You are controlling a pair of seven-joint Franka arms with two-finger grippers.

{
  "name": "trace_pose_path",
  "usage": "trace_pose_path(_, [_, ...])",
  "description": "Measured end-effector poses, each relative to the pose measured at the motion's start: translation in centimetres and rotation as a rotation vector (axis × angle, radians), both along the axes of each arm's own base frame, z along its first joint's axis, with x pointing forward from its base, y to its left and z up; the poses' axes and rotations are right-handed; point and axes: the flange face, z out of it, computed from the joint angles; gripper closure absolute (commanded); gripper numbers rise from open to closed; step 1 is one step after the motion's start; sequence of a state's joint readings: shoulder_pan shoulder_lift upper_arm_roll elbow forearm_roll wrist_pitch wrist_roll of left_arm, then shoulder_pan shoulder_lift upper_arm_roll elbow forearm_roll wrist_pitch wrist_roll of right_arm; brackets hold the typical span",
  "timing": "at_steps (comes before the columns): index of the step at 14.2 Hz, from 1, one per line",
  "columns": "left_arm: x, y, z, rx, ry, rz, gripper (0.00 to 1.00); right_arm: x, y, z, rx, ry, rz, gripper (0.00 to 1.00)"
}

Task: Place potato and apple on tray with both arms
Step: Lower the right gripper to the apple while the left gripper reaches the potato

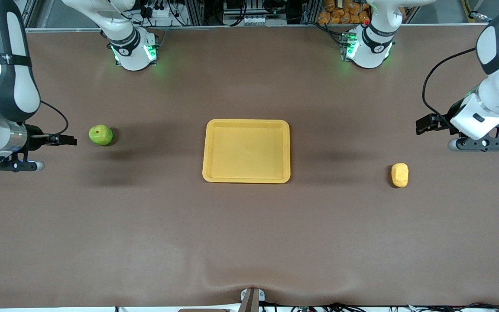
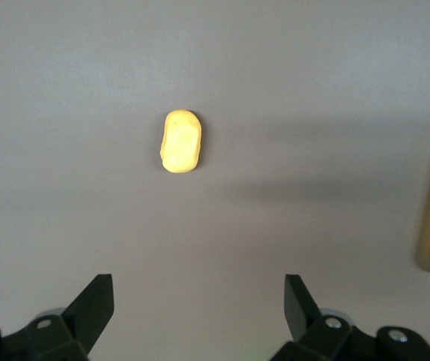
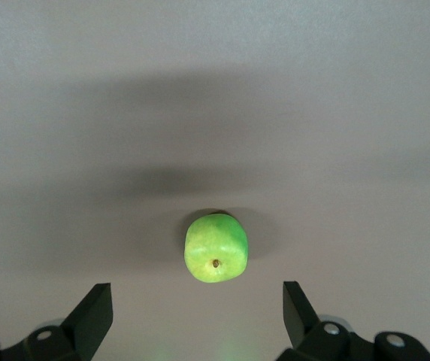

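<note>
Front view: both approaches pending, tray (image 1: 246,125) empty. Right gripper (image 3: 198,316) spread, apple (image 3: 216,258) just ahead; left gripper (image 2: 200,316) spread, potato (image 2: 181,141) farther ahead. Next, I judge: descend, straddle.

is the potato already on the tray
No, the potato lies on the bare table, apart from the tray, toward the left arm's end.
</note>
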State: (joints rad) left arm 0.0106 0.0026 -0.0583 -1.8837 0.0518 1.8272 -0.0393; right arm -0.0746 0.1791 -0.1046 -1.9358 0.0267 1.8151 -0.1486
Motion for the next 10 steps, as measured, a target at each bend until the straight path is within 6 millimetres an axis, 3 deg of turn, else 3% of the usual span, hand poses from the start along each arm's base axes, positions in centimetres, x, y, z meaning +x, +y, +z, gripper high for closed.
trace_pose_path(10, [1.5, 2.9, -7.1, -0.008, -0.021, 0.043, 0.0, -4.6, 0.0, -6.8, -0.009, -0.057, -0.016, 0.0])
